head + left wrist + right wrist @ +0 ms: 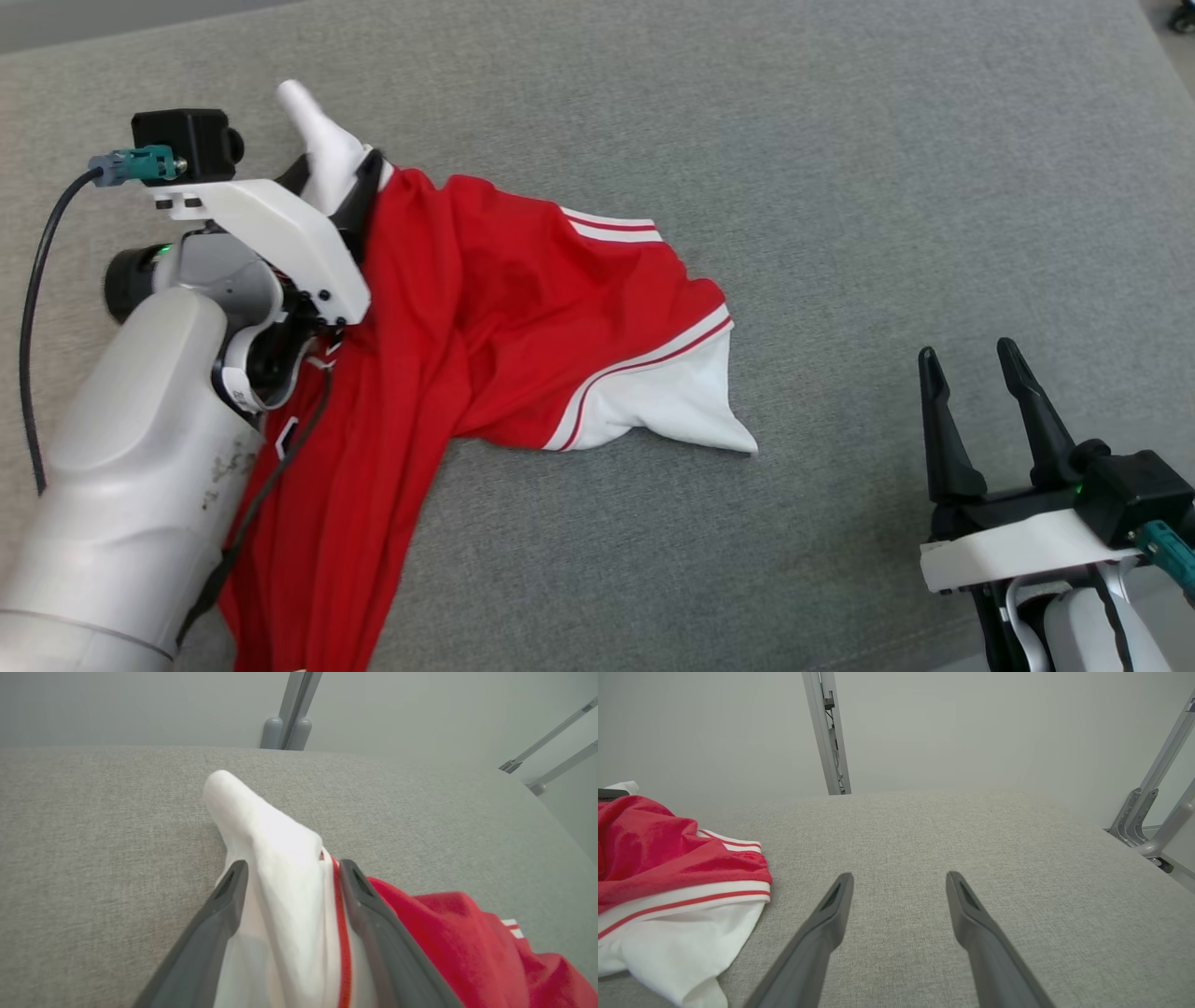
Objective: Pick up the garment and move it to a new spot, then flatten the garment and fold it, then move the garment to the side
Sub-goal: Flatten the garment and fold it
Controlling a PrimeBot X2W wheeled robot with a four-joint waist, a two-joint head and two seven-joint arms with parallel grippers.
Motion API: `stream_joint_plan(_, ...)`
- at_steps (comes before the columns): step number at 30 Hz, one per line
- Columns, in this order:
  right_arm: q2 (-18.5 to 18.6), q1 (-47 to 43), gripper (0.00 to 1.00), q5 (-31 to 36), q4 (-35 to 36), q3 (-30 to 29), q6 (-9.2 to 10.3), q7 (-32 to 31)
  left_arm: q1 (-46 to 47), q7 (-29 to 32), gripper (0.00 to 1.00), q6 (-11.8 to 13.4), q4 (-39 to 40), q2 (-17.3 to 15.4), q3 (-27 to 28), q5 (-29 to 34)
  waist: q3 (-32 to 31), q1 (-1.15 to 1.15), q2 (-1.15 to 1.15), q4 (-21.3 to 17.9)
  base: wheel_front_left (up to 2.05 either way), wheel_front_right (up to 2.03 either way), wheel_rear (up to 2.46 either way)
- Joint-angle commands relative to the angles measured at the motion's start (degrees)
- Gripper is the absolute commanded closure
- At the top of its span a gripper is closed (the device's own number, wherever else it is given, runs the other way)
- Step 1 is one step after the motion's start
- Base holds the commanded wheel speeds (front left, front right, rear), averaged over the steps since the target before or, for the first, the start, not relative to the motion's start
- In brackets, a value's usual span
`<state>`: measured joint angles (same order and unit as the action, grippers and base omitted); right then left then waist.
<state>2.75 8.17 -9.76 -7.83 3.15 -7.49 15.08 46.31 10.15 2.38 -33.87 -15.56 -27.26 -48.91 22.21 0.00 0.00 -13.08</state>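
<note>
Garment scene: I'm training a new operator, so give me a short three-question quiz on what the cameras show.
1. True or false: the right gripper touches the garment.
2. What lies between the fingers of the left gripper? A) white cloth of the garment B) a cable C) nothing
3. Fill in: the garment lies on a ___ fabric surface.

Key: 1 false; 2 A; 3 grey.

Wide open grey surface (pixel 887 187) ahead of the right gripper (pixel 976 369), a clear run; over on the left the red garment (pixel 504 308) heaps up, filling the spread left gripper (pixel 290 868)
</note>
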Motion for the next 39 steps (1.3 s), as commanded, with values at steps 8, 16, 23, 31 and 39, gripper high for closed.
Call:
stream_joint_plan(8, 0.26, 0.48, 0.0, -0.72, 0.66, 0.02, -0.01, 0.14, 4.44, 0.13, 1.0, 1.18, -11.04, -0.25, -2.22, 3.16, -0.72, 0.0, 0.0, -1.57, 0.0, 0.0, 0.0)
stream_joint_plan(16, 0.29, -1.45, 0.0, 0.29, -0.12, -0.85, -0.01, 0.14, 6.1, -8.97, 1.0, 0.98, -13.79, 1.37, 0.31, 2.51, -4.73, 0.0, 0.0, 0.3, 0.0, 0.0, 0.0)
stream_joint_plan(23, 0.28, -3.23, 0.0, 1.6, -0.2, -1.67, -0.01, 0.13, 6.0, -19.05, 1.0, 4.18, -13.47, 0.73, 2.23, 4.28, -8.32, 0.0, 0.0, 2.06, 0.0, 0.0, 0.0)
stream_joint_plan(31, 0.28, -5.62, 0.0, 3.32, -0.05, -2.05, -0.01, 0.14, 1.32, -23.67, 1.0, 4.92, -3.53, 4.75, -0.31, 6.36, -12.5, 0.0, 0.0, 4.37, 0.0, 0.0, 0.0)
stream_joint_plan(39, 0.3, -4.18, 0.0, 2.7, -0.19, -0.29, -0.01, 0.13, -5.85, -19.48, 1.0, 3.69, 3.13, 11.34, -14.48, 11.05, -12.63, 0.0, 0.0, 1.53, 0.0, 0.0, 0.0)
